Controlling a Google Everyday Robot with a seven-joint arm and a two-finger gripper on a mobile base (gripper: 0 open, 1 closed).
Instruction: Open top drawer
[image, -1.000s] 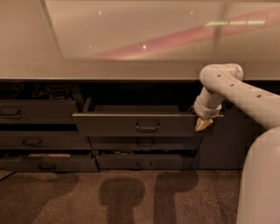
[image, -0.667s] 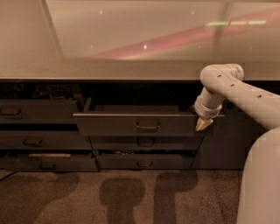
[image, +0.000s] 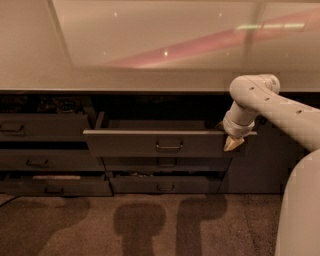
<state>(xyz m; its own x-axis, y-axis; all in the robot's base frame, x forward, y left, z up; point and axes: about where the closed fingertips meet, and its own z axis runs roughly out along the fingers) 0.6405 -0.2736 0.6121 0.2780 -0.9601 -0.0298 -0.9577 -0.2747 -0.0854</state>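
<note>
The top drawer (image: 150, 144) of the middle stack stands pulled out from under the counter, its dark grey front carrying a centred loop handle (image: 169, 145). Part of its inside shows behind the front. My gripper (image: 232, 145) hangs from the white arm at the drawer front's right end, pale fingertips pointing down, well to the right of the handle. The drawer front is held in it.
A pale counter top (image: 150, 50) runs across the top. Below the open drawer sit two slimmer drawers (image: 160, 185). To the left is another stack of dark drawers (image: 40, 160), the lowest slightly out. My white body (image: 300, 210) fills the right edge. Brown floor (image: 150, 225) lies in front.
</note>
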